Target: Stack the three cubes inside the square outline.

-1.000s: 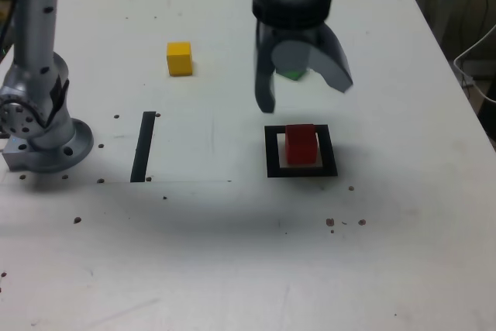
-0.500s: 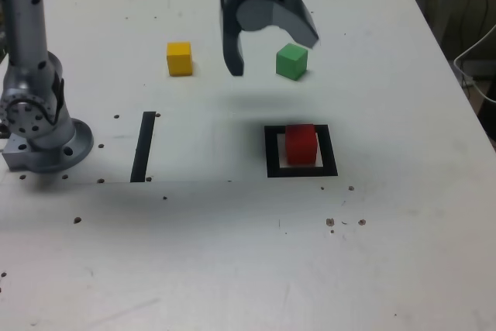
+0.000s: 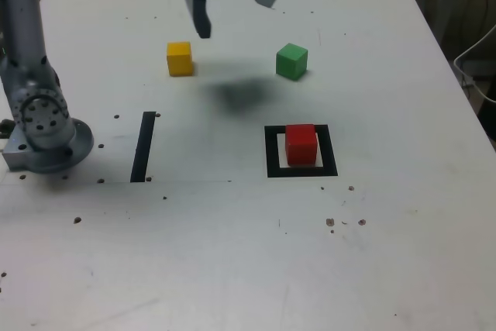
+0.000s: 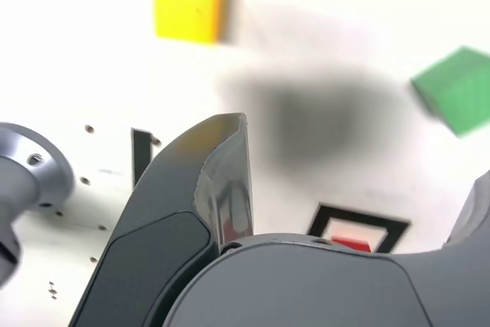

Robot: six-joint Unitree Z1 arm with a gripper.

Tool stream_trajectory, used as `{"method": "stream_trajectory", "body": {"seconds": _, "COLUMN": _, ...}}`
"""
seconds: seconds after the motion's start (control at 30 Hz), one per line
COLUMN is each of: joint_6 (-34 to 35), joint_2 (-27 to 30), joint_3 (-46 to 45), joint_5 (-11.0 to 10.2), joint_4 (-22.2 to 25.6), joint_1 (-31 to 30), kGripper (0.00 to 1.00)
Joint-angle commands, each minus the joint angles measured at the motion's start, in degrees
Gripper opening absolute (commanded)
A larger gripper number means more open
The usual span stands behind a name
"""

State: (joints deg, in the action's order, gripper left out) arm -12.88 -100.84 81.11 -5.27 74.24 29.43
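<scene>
Red cube (image 3: 301,144) already sits inside the square outline (image 3: 272,151). Yellow cube (image 3: 179,58) and green cube (image 3: 291,61) lie loose on the worktop (image 3: 248,253), unstacked. End effector (image 3: 229,7) hangs above them, jaws apart and empty; two placements remain.

My arm (image 3: 27,52) is silver-grey metal with dark screw holes, on a round flanged base (image 3: 48,141). My gripper (image 3: 232,9) has dark grey, smooth, curved plastic fingers (image 4: 191,212).
</scene>
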Motion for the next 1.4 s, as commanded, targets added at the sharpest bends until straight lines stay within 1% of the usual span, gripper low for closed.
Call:
{"method": "stream_trajectory", "body": {"seconds": 0.0, "joint_6": -0.6, "joint_2": 0.4, "joint_3": 0.1, "joint_5": -1.0, "joint_4": 0.5, "joint_1": 1.2, "kGripper": 1.0}}
{"method": "stream_trajectory", "body": {"seconds": 0.23, "joint_6": -2.6, "joint_2": 0.1, "joint_3": -0.9, "joint_5": -4.0, "joint_4": 1.3, "joint_1": 4.4, "kGripper": 1.0}}
{"method": "stream_trajectory", "body": {"seconds": 0.37, "joint_6": -3.7, "joint_2": -1.0, "joint_3": -2.9, "joint_5": -5.6, "joint_4": 0.7, "joint_1": 6.5, "kGripper": 1.0}}
{"method": "stream_trajectory", "body": {"seconds": 0.5, "joint_6": -5.0, "joint_2": -2.1, "joint_3": -4.8, "joint_5": -6.7, "joint_4": -0.1, "joint_1": 8.6, "kGripper": 0.99}}
{"method": "stream_trajectory", "body": {"seconds": 0.8, "joint_6": -7.3, "joint_2": -3.0, "joint_3": -7.3, "joint_5": -7.3, "joint_4": -0.6, "joint_1": 10.4, "kGripper": 0.99}}
{"method": "stream_trajectory", "body": {"seconds": 0.97, "joint_6": -7.2, "joint_2": -3.4, "joint_3": -9.4, "joint_5": -7.4, "joint_4": -2.6, "joint_1": 10.7, "kGripper": 0.98}}
{"method": "stream_trajectory", "body": {"seconds": 1.17, "joint_6": -7.2, "joint_2": -5.7, "joint_3": -10.2, "joint_5": -7.7, "joint_4": -4.1, "joint_1": 11.6, "kGripper": 0.96}}
{"method": "stream_trajectory", "body": {"seconds": 1.37, "joint_6": -7.3, "joint_2": -7.4, "joint_3": -10.7, "joint_5": -8.4, "joint_4": -7.4, "joint_1": 13.3, "kGripper": 0.99}}
